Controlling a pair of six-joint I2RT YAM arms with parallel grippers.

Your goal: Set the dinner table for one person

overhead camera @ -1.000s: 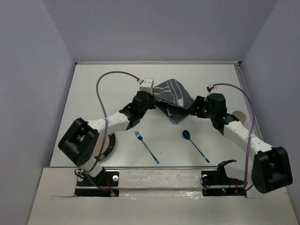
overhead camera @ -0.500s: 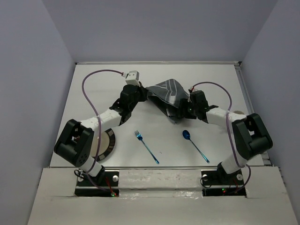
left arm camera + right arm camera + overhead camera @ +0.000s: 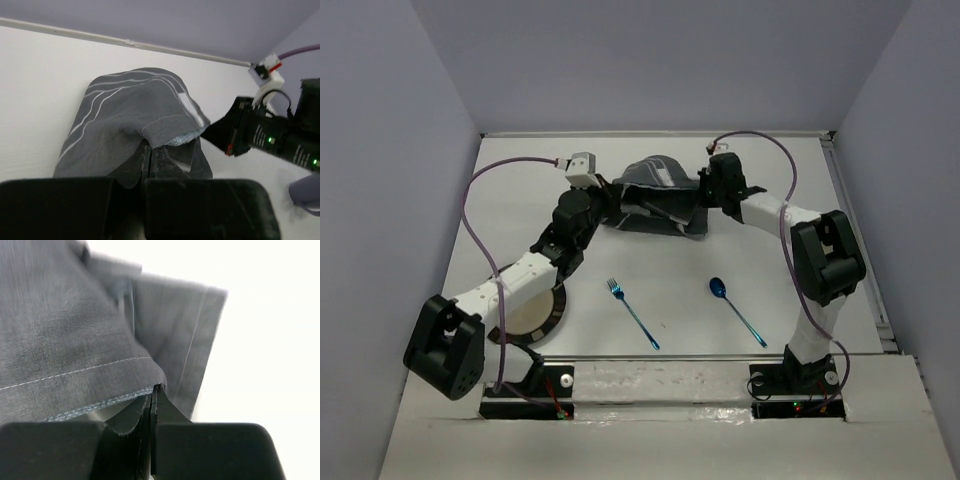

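Fork [image 3: 633, 314] and spoon [image 3: 737, 310] lie nearest us on the dinner table [image 3: 510, 220], plate [image 3: 542, 312] at their left. Beyond, our left gripper [image 3: 150, 160] and right gripper [image 3: 151, 400] each stay clamped on the placemat [image 3: 655, 175], which we have hauled farther back this last second; still bunched, it needs spreading before anything goes on it.
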